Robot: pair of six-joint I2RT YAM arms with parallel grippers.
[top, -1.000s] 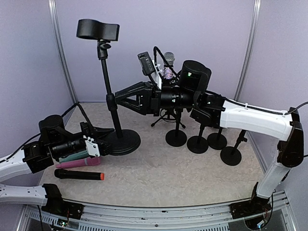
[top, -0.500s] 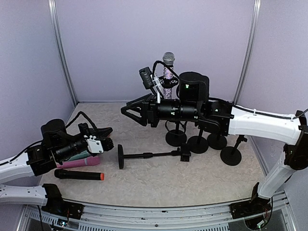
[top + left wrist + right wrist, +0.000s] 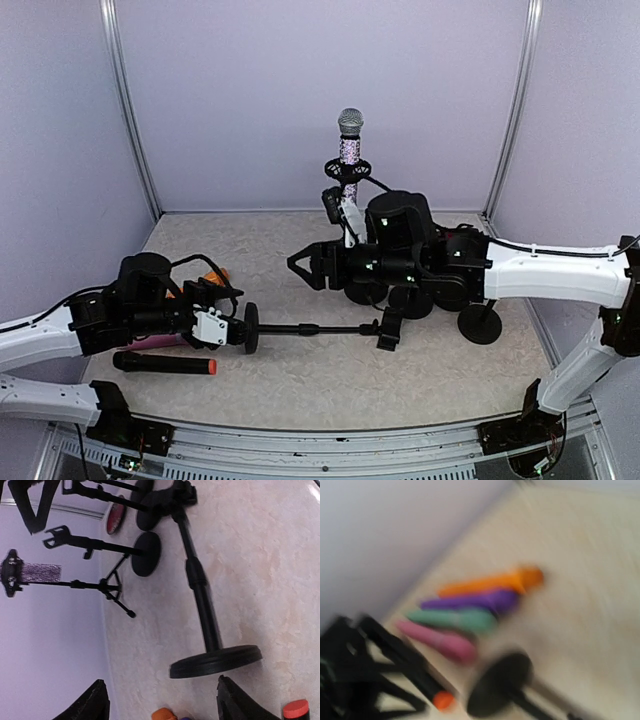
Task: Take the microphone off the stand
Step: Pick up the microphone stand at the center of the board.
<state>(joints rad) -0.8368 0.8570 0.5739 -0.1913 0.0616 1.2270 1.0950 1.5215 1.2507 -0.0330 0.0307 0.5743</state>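
- Microphone [image 3: 349, 140], with a silver head and a sparkly purple body, stands upright in the clip of a tripod stand [image 3: 348, 170] at the far middle of the table [image 3: 300, 385].
- Right gripper [image 3: 305, 272] hangs fairly high, near and left of that stand and apart from the microphone. Its jaws are spread and hold nothing.
- Left gripper [image 3: 161, 685] is wide open and empty. It points at the round base of a second stand [image 3: 310, 327], which sits just ahead of the fingers.
- That second stand lies on its side across the middle of the table, base to the left and clip to the right.
- Black microphone with a red tip [image 3: 165, 365] lies near the left arm.
- Pink, green, purple and orange microphones [image 3: 470, 610] lie side by side at the left of the table. The right wrist view of them is blurred.
- Four more stands with round bases [image 3: 480, 322] stand at the right, partly behind the right arm.
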